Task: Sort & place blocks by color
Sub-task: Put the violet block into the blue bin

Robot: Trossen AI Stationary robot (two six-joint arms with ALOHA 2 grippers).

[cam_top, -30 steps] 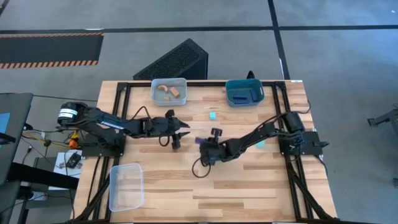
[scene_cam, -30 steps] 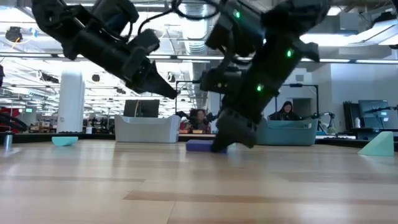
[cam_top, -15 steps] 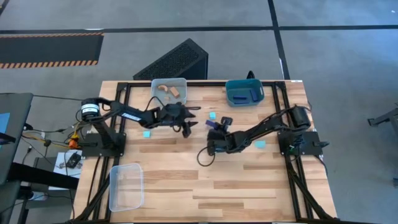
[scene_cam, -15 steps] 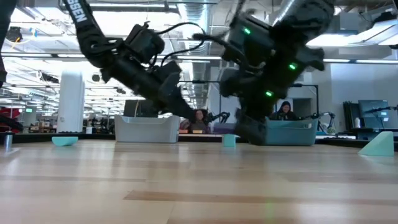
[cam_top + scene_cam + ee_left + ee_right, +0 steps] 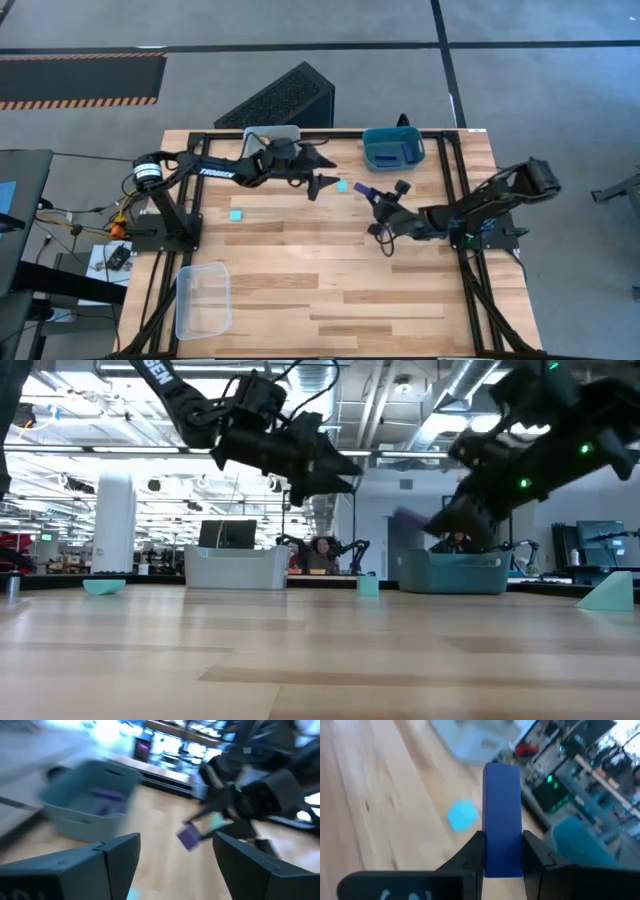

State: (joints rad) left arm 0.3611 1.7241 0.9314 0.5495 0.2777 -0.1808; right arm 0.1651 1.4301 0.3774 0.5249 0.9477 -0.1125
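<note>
Blocks are partly sorted: the right pincer (image 5: 372,193) clamps a dark blue bar (image 5: 502,817) above the surface near the teal bin (image 5: 393,148) at the far edge. Cyan cubes (image 5: 236,215) lie loose; the left pincer (image 5: 322,183) hangs spread and empty.

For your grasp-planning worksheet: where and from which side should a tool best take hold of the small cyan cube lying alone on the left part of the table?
Probably from straight above, with the fingers closing on two opposite flat sides of the cyan cube. It sits flat on the bare wooden table with nothing close beside it, so the fingers have room on either side. The left tool is open and nearer.
</note>
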